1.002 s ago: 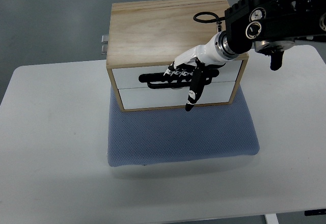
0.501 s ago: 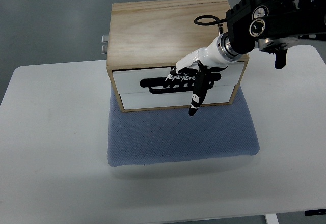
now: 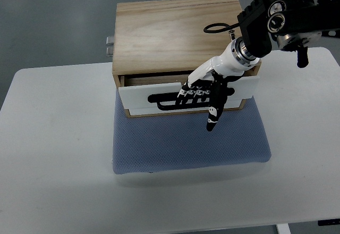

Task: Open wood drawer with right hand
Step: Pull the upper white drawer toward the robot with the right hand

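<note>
The top drawer (image 3: pixel 186 91) of the box (image 3: pixel 178 32) now stands a little way out, a dark gap showing along its upper edge where a second ago its white front sat flush. I have the right hand (image 3: pixel 204 90) hooked on its black handle (image 3: pixel 164 100), fingers curled through it and one digit pointing down over the blue mat. By my reckoning the pull is working but is only partway, with room left over the blue mat (image 3: pixel 188 138) on the table (image 3: pixel 53 154).
</note>
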Robot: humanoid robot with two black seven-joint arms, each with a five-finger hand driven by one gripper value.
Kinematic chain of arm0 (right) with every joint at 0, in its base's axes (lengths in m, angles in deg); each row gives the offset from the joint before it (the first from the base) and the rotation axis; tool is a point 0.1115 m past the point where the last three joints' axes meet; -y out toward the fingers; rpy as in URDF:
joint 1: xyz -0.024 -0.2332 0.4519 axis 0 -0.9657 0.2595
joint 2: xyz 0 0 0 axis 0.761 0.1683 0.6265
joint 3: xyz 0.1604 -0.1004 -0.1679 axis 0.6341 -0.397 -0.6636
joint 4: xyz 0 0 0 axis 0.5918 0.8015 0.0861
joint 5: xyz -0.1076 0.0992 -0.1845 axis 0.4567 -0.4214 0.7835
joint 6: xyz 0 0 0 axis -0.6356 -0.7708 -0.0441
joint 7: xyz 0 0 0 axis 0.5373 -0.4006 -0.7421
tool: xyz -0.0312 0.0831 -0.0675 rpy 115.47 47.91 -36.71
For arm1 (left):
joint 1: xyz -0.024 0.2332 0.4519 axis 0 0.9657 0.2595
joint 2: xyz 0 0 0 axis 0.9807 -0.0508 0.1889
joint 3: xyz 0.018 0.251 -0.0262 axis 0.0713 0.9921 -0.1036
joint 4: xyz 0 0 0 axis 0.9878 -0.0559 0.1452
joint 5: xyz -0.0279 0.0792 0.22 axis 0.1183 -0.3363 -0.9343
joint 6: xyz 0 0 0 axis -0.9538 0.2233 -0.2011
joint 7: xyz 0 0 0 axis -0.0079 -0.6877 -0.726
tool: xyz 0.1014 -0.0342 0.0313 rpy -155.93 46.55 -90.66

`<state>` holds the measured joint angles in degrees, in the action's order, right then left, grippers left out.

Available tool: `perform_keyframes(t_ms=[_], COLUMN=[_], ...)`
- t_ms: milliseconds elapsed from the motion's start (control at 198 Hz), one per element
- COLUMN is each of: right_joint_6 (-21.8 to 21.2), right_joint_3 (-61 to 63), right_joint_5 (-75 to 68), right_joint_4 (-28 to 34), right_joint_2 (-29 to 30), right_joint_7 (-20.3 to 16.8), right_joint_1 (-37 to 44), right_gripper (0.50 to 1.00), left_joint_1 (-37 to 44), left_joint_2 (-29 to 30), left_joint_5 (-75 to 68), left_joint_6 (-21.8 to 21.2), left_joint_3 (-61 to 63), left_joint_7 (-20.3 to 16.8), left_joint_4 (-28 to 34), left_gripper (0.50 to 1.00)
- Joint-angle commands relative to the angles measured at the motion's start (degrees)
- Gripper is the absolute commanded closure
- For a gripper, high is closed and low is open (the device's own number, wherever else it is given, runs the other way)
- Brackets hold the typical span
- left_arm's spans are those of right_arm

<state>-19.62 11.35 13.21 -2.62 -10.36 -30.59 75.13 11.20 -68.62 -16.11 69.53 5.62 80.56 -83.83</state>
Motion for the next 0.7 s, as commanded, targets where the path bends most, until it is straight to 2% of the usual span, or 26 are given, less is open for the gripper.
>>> perform_keyframes(t_ms=[0,359,694], right_joint_6=[-0.7,-5.1,-5.8], right_joint_3=[-0.3,-1.2,-1.7], right_joint_5=[0.0,0.0,0.0], right_joint_4=[0.7,3.8,5.5], right_joint_2=[0.0,-1.3,-1.8], right_joint_7=[0.0,0.3,0.5], right_joint_1=[0.3,2.5,4.5], right_gripper=[0.556,0.556,0.556], left_joint_1=[0.0,0.0,0.0], left_joint_2=[0.0,0.0,0.0], left_joint_5=[0.0,0.0,0.0], left_joint_6=[0.0,0.0,0.0], left_joint_3=[0.0,0.0,0.0], left_joint_7=[0.0,0.0,0.0], left_joint_4=[0.0,0.0,0.0], left_gripper=[0.5,0.5,0.5])
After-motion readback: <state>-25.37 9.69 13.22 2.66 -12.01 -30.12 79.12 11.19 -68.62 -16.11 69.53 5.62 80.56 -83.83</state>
